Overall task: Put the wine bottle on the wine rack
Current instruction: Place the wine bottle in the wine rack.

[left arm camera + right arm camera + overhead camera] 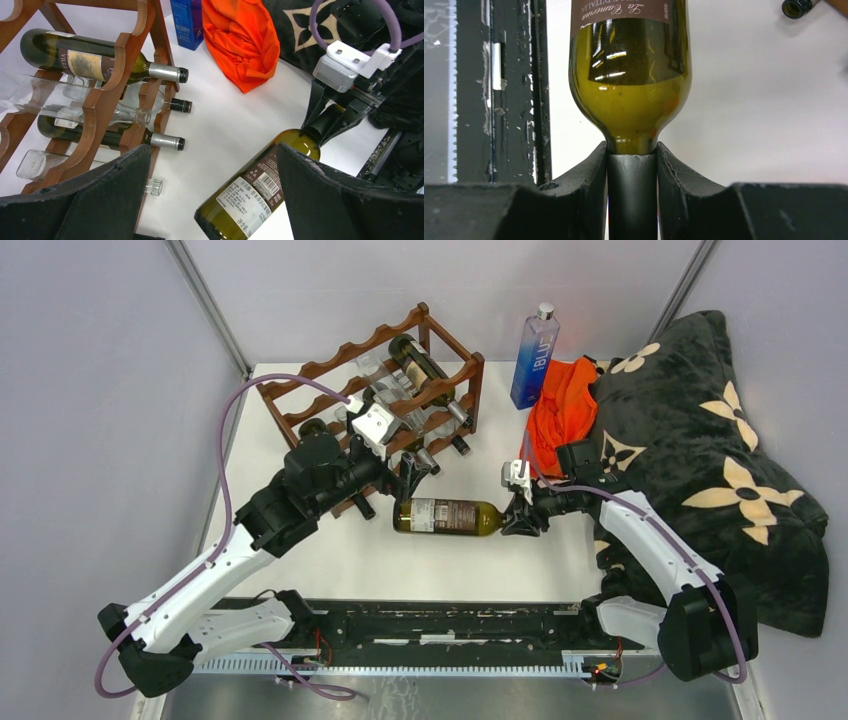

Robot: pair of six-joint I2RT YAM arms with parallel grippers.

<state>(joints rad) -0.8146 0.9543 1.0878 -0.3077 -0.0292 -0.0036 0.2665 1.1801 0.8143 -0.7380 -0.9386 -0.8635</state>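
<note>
One wine bottle (445,516) is clamped by its neck in the right gripper (631,155), apparently offered to the wide-spread left gripper (212,150).

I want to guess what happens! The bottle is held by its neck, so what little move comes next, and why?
Probably the left tool should ease forward and close on the wide body of the bottle. The right tool pinches only the thin neck, while the left tool hangs wide open right at its bottom end, near the rack. A second grip would likely steady it.
</note>
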